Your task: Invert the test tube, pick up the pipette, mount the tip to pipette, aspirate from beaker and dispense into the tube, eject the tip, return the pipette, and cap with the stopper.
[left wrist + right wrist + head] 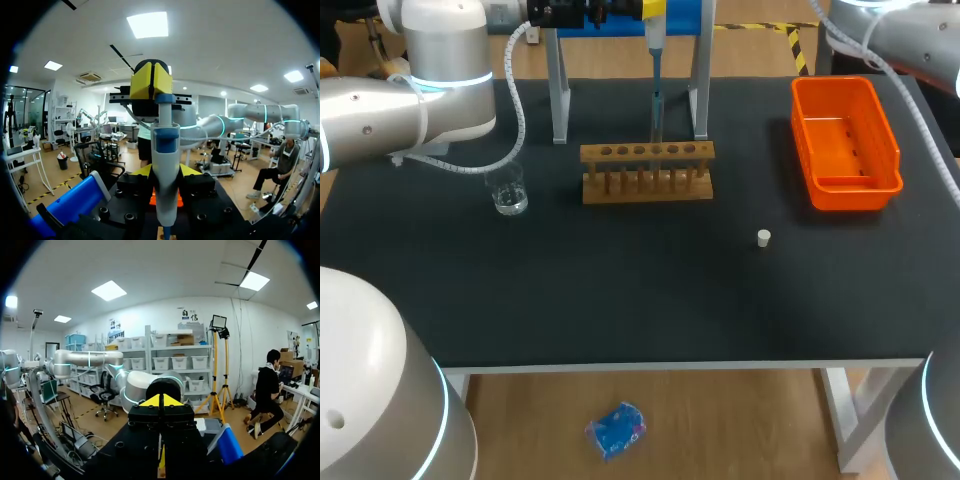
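One pipette held in left gripper

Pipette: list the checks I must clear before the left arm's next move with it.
1. Left end effector holding the grey-and-white pipette: ok.
2. Right end effector shut, carrying nothing: ok.
3. Clear glass beaker upright on the black table: ok.
4. Wooden test tube rack holding a tube: cannot tell.
5. Orange plastic tray, nothing seen inside: ok.
6. Small white stopper lying free, apart from the rack: ok.
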`<state>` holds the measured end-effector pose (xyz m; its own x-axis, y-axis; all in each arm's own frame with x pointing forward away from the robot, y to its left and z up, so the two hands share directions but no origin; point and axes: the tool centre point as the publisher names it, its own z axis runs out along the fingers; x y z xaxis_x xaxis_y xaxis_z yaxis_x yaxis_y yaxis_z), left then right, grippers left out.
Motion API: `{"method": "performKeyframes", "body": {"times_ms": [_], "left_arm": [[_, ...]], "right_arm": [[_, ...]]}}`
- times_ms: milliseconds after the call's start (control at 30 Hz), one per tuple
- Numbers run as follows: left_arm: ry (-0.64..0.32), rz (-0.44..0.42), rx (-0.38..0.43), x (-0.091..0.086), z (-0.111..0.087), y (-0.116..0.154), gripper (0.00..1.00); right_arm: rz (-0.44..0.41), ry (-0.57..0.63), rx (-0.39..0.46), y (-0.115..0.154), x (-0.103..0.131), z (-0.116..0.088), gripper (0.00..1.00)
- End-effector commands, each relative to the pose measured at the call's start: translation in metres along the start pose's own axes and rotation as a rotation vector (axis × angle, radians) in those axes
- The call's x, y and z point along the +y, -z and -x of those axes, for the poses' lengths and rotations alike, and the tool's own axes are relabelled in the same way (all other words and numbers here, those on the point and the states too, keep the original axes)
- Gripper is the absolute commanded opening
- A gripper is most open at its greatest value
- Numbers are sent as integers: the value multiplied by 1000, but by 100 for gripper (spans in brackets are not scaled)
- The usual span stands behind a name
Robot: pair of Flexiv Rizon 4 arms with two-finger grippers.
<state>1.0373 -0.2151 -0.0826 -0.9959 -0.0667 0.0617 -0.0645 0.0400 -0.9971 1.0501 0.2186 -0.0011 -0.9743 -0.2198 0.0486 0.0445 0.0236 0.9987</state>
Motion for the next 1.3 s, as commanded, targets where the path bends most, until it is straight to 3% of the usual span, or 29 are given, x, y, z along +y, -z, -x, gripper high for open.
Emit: {"method": "performKeyframes", "body": {"times_ms": [33, 1300], "left_arm": [[1, 2, 0, -1, 1, 0, 0], [1, 2, 0, -1, 1, 0, 0]], "right_arm": [[2, -3, 4, 0, -3, 0, 0], [23, -74, 7, 1, -33, -5, 0]]}}
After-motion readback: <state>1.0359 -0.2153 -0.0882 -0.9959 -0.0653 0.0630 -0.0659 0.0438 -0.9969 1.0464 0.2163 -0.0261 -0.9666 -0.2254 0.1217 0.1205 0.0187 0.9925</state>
